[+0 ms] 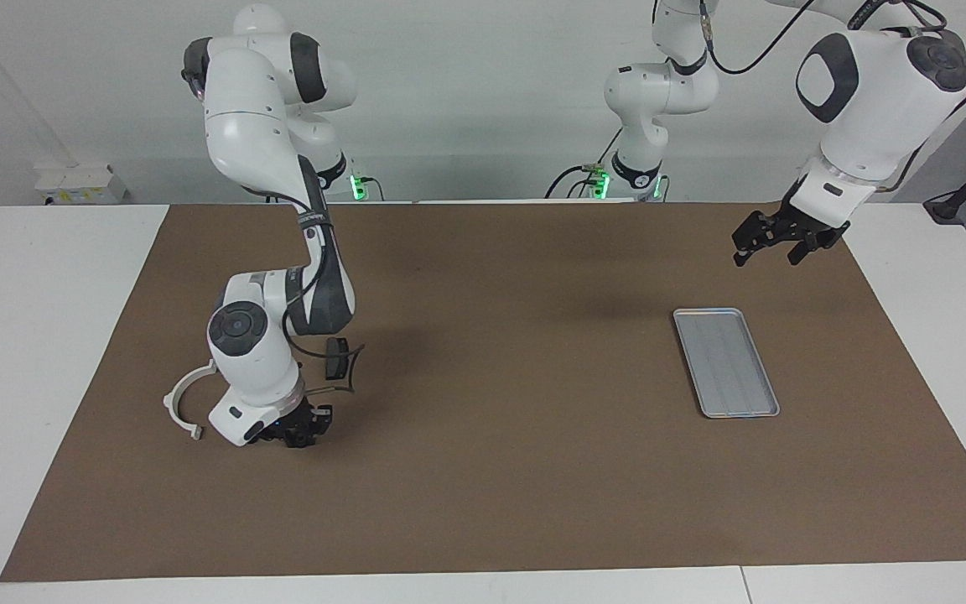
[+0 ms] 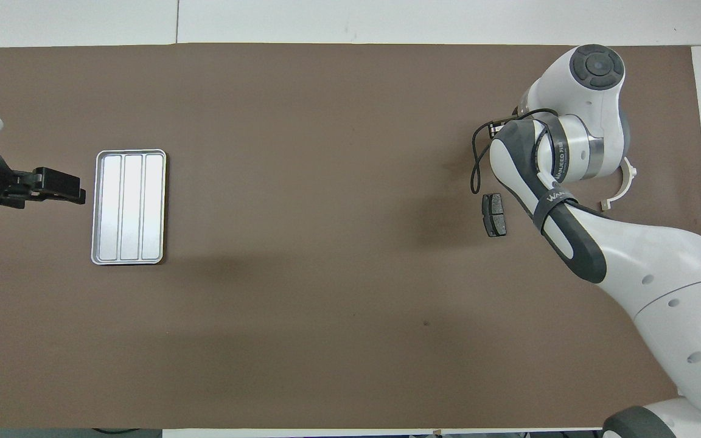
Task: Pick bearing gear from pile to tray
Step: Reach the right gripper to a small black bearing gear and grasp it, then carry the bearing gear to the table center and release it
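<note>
The silver-grey tray (image 1: 726,361) lies flat and bare toward the left arm's end of the table; it also shows in the overhead view (image 2: 129,207). The pile lies at the right arm's end: a white half-ring bracket (image 1: 185,403) (image 2: 623,182) and one dark grey plate (image 1: 334,354) (image 2: 495,214) show. My right gripper (image 1: 303,434) is down at the mat between them, and its wrist hides whatever lies under it. No small black round piece shows. My left gripper (image 1: 768,250) (image 2: 58,185) hangs open and empty over the mat beside the tray.
A brown mat (image 1: 491,470) covers most of the white table. A loose black cable (image 2: 477,164) loops off the right wrist over the mat near the dark plate. The right arm's forearm (image 2: 563,225) covers part of the pile from above.
</note>
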You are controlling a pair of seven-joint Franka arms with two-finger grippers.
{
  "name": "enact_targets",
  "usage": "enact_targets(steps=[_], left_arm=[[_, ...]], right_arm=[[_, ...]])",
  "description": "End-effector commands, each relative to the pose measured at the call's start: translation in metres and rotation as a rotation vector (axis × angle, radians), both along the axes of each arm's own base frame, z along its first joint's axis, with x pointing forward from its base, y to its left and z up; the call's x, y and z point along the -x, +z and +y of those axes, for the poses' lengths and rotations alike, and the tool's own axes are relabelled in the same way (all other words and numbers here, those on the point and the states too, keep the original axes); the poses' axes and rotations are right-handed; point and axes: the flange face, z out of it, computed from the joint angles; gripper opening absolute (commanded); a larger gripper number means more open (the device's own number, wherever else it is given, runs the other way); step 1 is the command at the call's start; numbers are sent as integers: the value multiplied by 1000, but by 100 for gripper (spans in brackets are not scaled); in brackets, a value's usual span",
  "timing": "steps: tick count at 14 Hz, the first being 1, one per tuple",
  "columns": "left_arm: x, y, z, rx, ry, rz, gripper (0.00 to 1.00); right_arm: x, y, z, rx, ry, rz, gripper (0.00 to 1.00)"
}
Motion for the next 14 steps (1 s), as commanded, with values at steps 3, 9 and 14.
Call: enact_targets(steps=[3, 9, 14], left_arm=[[7, 2, 2, -11, -8, -18, 100], [9, 7, 2, -11, -7, -25, 100], [10, 5, 6, -11, 0, -21, 100]], right_arm=[[-7, 52, 67, -7, -94, 20, 0], [32, 90, 214, -76, -315, 12, 0], [80, 73, 320, -101, -487, -1, 0]])
